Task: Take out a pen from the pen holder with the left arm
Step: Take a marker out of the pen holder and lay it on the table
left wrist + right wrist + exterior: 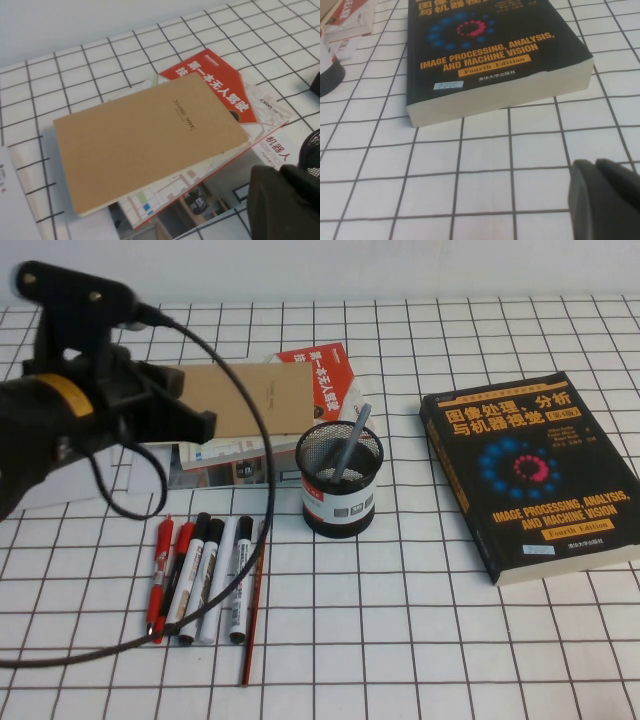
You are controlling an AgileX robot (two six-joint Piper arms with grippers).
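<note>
Left gripper (196, 423) is hanging up over the brown notebook (250, 398), off to the left of the pen holder (340, 502), and it's pressed together with nothing in it. From the left wrist view you just see its dark tips (285, 200) over the magazine (200, 195) that sticks out under the notebook, with the holder's mesh rim peeking in at the edge.

The pen holder is a black mesh cup sitting upright around the middle of the checkered counter (420, 640). There's one grey pen (351, 443) in it, leaning toward the far right with its top poking above the rim.

A row of pens and markers (205, 580) lies on the counter just in front of the holder and to its left. A red book (328, 368) sits under the notebook.

A black textbook (530, 475) lies flat off to the right, well apart from the holder. The right gripper (606, 197) only shows as a dark lump over bare counter near that book's near edge; can't tell its state.
</note>
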